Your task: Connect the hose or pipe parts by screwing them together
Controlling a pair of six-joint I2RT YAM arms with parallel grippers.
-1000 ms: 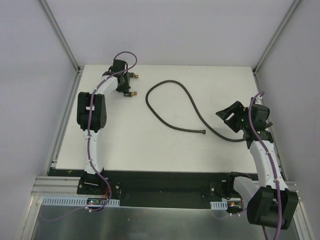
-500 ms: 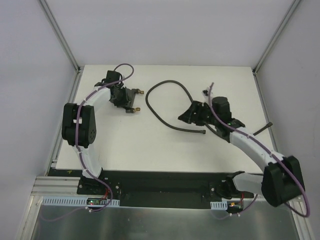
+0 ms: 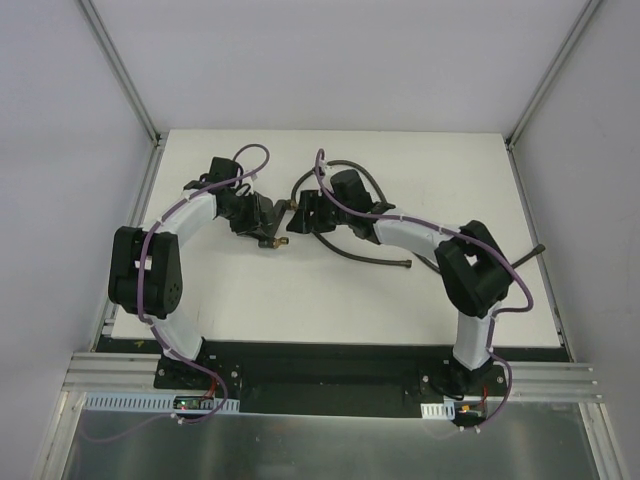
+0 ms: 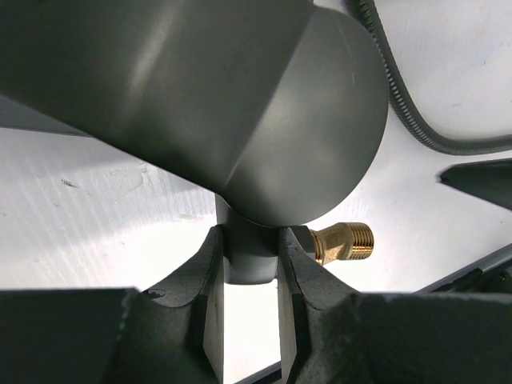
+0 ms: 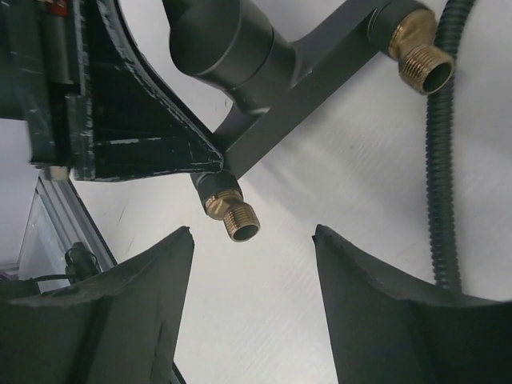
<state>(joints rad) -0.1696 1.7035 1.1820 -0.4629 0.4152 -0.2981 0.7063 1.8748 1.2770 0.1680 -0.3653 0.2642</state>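
**Forked fitting clamped in the left gripper, right gripper spread wide beside it**

From above, the left gripper (image 3: 262,218) and right gripper (image 3: 308,212) meet over the far middle of the table (image 3: 300,300), with one hose (image 3: 385,261) looping behind the right gripper. Only the left wrist view shows the fingers (image 4: 210,320) pinched tight on the stem of the one fitting (image 5: 320,68), with a single brass tip in sight. The right wrist view shows both brass tips (image 5: 240,220), one between its empty fingers (image 5: 120,320), and the hose lying alongside.

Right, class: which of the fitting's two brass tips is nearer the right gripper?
The brass tip straight ahead of the right gripper; the other tip lies farther off, beside the hose.
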